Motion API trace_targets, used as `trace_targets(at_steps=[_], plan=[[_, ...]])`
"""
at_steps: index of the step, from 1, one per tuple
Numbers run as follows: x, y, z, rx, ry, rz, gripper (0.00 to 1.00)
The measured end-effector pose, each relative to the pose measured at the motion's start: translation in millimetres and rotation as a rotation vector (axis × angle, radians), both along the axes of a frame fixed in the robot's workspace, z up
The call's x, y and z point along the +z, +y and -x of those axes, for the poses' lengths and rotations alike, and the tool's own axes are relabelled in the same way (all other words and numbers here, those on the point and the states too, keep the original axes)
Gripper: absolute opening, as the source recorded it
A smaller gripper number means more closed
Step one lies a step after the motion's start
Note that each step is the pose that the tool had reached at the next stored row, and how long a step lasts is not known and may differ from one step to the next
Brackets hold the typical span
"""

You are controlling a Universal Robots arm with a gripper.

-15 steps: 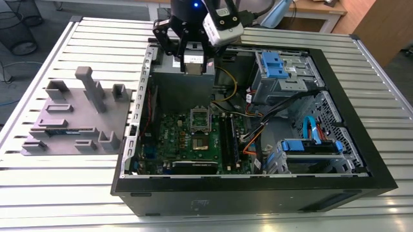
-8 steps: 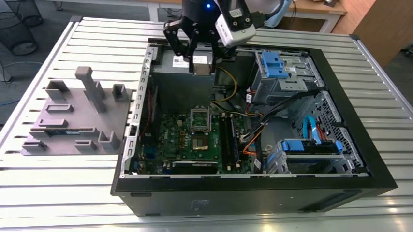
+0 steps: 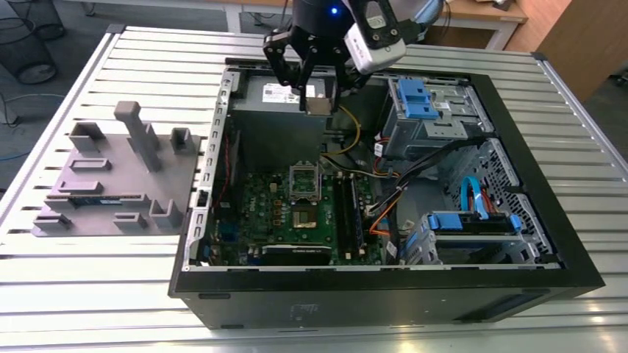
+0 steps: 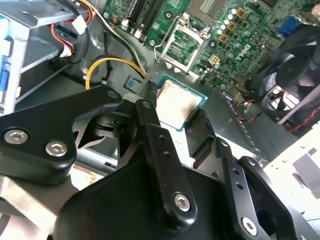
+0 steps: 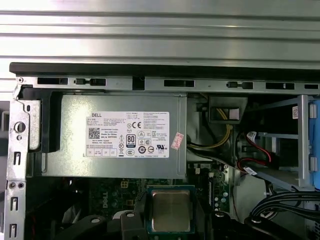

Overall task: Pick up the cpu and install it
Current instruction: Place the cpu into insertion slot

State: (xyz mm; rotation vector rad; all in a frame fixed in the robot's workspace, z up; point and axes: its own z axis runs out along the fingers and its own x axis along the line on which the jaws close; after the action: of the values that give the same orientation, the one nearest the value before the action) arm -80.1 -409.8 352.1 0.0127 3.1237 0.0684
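A: What colour is the small, flat, square, metal-topped cpu [image 5: 171,217]?
B: Silver-grey on top, teal at the rim.
A: And the flat circuit board [image 3: 260,213]?
B: Green, inside a black metal computer case [image 3: 393,298]. The plastic drive brackets [image 3: 417,99] are blue.

An open computer case [image 3: 393,294] is laid on its side on a slatted metal table [image 3: 98,294]. A green motherboard [image 3: 265,213] is mounted on its floor, and a silver power supply [image 5: 110,135] with a white label is fitted against the far wall. A drive cage [image 3: 422,103] with blue latches is seen toward the exterior view's right, with a blue cable [image 3: 469,193] below it. A yellow cable [image 4: 107,61] and a black fan [image 4: 295,80] are shown in the second wrist view. A grey fixture block [image 3: 108,184] with upright posts is placed beside the case, on the exterior view's left.
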Motion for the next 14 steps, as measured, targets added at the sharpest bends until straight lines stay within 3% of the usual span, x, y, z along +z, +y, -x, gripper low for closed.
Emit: trace_targets(at_steps=[9, 14], plan=[[0.0, -0.2, -2.0, 0.000, 0.0000, 0.0000, 0.47], [-0.3, -4.7, -2.0, 0.000, 0.0000, -0.0001, 0.47]])
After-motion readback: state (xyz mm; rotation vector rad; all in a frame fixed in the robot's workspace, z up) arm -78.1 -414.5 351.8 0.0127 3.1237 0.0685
